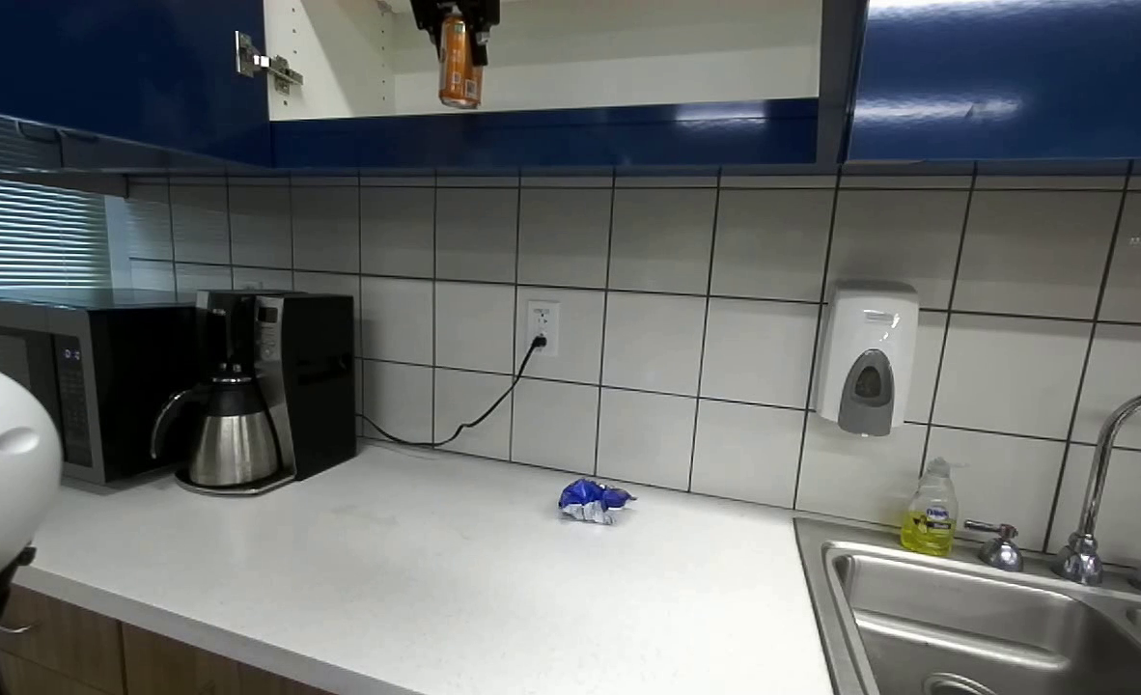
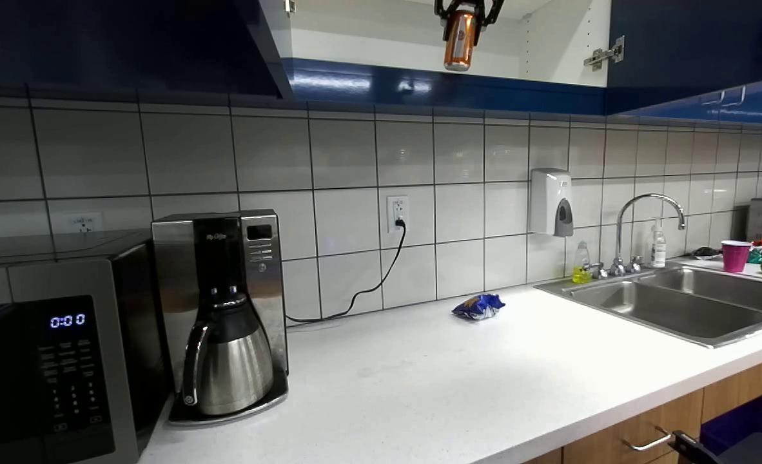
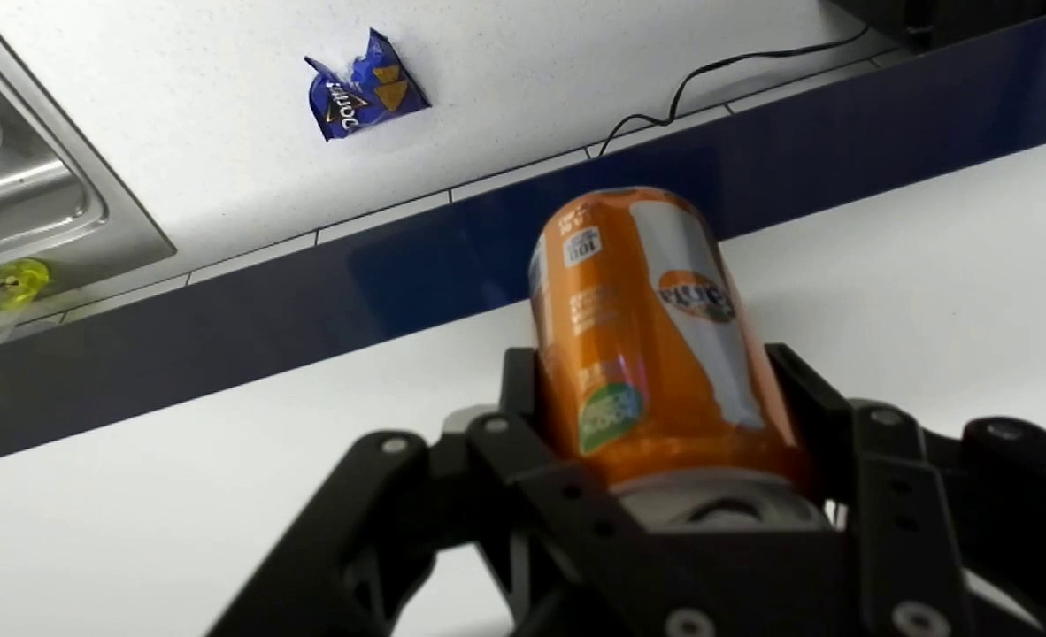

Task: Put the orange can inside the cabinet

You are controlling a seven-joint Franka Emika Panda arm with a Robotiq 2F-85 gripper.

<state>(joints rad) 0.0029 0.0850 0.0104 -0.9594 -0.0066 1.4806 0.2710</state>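
Observation:
The orange can [image 1: 459, 68] hangs nearly upright, a little tilted, in front of or within the opening of the cabinet [image 1: 628, 58]. My gripper [image 3: 653, 376] is shut on its upper part, one finger on each side, with the silvery top towards the palm. In an exterior view the can [image 2: 461, 38] has its lower end at about the height of the cabinet's blue bottom edge [image 2: 368, 82]. From the wrist, the can [image 3: 638, 310] overlaps that blue edge and the pale shelf [image 3: 222, 451]. I cannot tell whether its base touches anything.
Cabinet doors stand open at the sides, one blue door [image 1: 97, 77] and another door [image 2: 697, 51]. Below are the microwave [image 2: 46, 361], coffee maker [image 2: 265, 309], crumpled blue wrapper [image 1: 594, 500], soap dispenser [image 1: 868, 357] and sink [image 1: 957, 598].

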